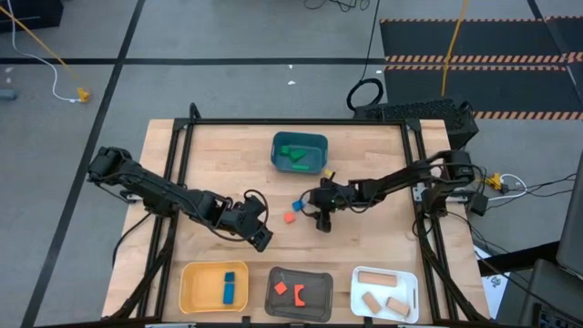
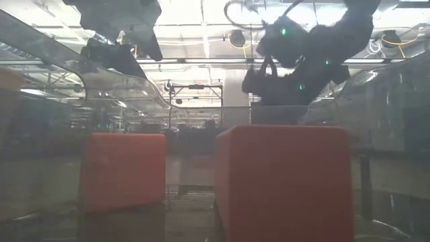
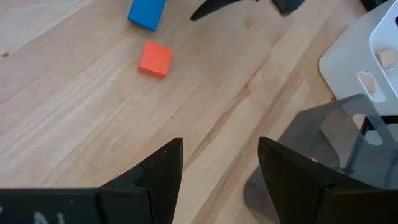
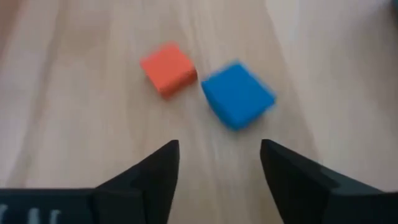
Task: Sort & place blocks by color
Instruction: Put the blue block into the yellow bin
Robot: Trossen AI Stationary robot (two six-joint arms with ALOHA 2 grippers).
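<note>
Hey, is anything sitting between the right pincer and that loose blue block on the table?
Nothing visible. The right pincer stands open with bare wood up to the blue block. The red block lies beside it, apart and off the path.

Low view: my sight is blocked by two red blocks (image 2: 282, 181) up close, room behind hazy. Right wrist view: blue cube (image 4: 237, 94) smeared, edges soft. Left wrist view: blue block (image 3: 147, 12) cut by frame edge; white tray (image 3: 367, 56) and grey tray (image 3: 323, 149) only partly in frame.
</note>
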